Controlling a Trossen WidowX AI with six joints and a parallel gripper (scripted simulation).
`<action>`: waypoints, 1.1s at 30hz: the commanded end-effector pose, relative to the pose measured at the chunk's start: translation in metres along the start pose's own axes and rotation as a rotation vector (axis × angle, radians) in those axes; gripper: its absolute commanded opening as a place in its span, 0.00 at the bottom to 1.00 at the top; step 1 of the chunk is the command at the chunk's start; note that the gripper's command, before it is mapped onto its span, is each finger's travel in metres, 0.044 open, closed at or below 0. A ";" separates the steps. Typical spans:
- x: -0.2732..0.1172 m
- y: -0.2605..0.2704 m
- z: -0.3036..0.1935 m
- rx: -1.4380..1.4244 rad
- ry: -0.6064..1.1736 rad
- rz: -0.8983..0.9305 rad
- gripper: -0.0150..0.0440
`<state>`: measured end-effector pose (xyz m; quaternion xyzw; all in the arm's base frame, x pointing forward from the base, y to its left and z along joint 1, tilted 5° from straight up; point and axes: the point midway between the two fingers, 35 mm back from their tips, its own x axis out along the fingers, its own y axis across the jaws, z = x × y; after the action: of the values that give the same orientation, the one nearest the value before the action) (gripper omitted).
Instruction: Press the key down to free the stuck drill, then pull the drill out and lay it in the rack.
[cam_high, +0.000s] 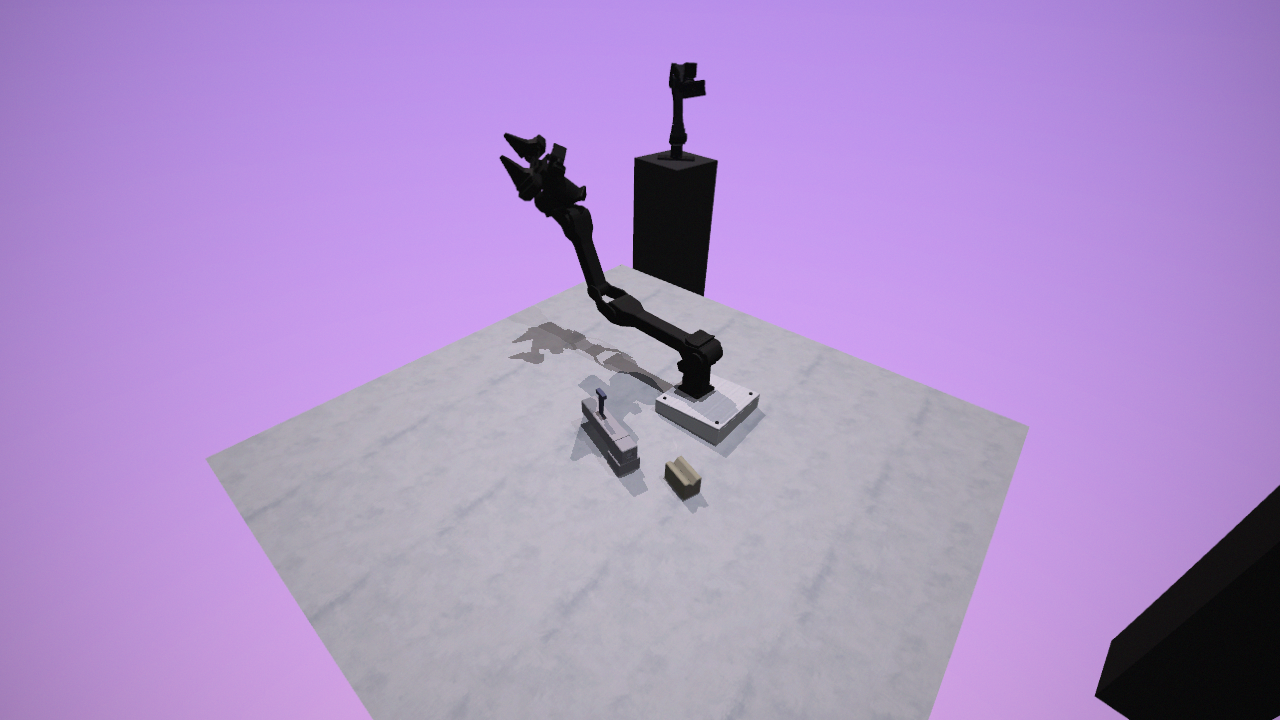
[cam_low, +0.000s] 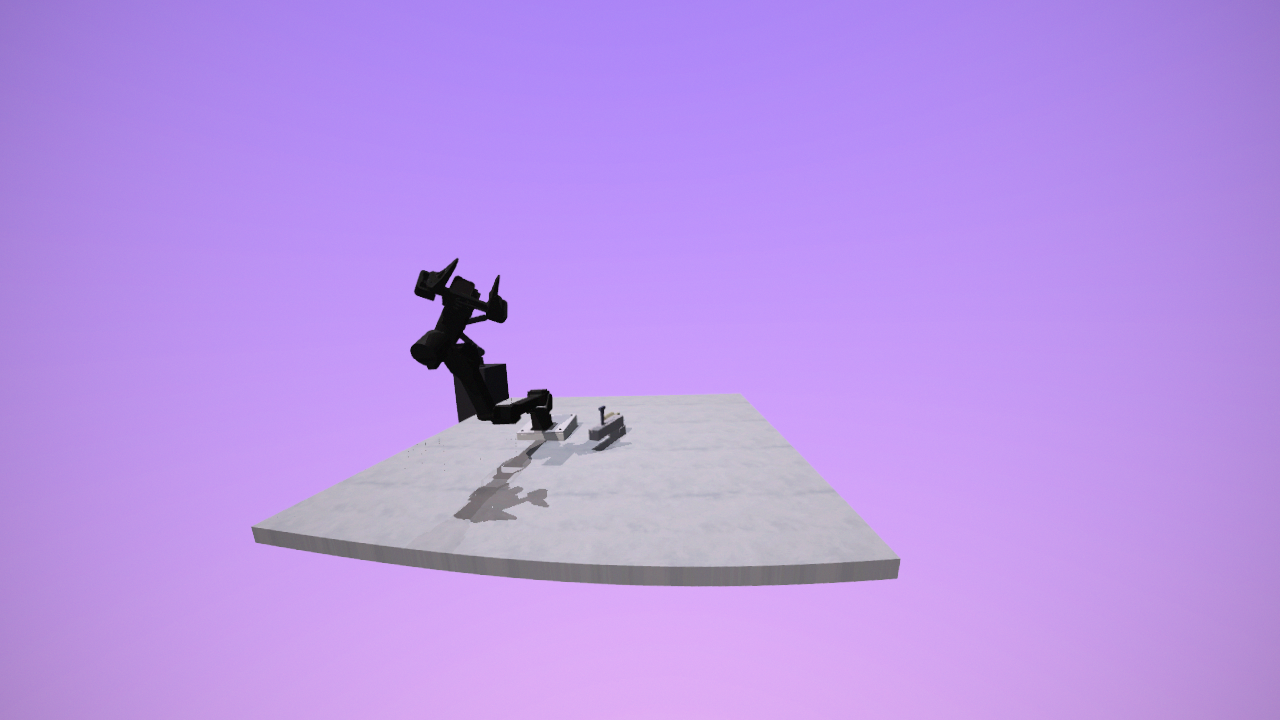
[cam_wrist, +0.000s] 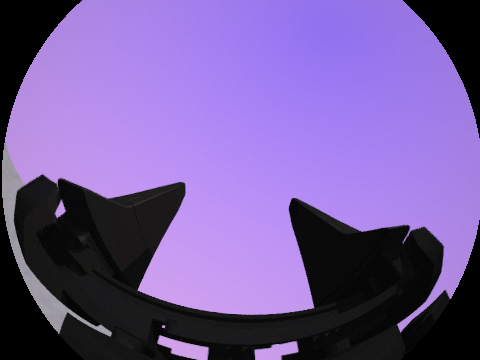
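A long grey block (cam_high: 612, 437) (cam_low: 606, 431) lies on the table in front of the arm's base. A dark blue upright piece with a wider head, which looks like the key (cam_high: 602, 402) (cam_low: 602, 414), stands up from its top near one end. I cannot make out the drill as a separate thing. The rack, a small tan block (cam_high: 682, 479) with a groove along its top, stands beside the grey block. My gripper (cam_high: 503, 146) (cam_low: 477, 268) (cam_wrist: 238, 196) is open and empty, raised high above the table and far from these things, with its fingers pointing upward and outward.
The arm stands on a white base plate (cam_high: 707, 414) (cam_low: 550, 432) with dark screws, close to the grey block. The table (cam_high: 537, 573) (cam_low: 716, 519) has open edges. A black pillar (cam_high: 673, 219) with a black device on top stands behind it. Another black shape (cam_high: 1208, 626) is at the lower right.
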<state>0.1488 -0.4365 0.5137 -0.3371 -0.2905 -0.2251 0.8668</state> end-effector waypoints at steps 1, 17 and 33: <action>0.000 0.000 0.000 0.000 0.000 0.000 0.89; -0.002 -0.001 0.097 -0.070 -0.142 0.004 0.25; -0.044 0.069 0.321 -0.176 -0.403 0.169 0.25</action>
<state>0.0458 -0.2093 0.6390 -0.4439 -0.4079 -0.1408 0.7853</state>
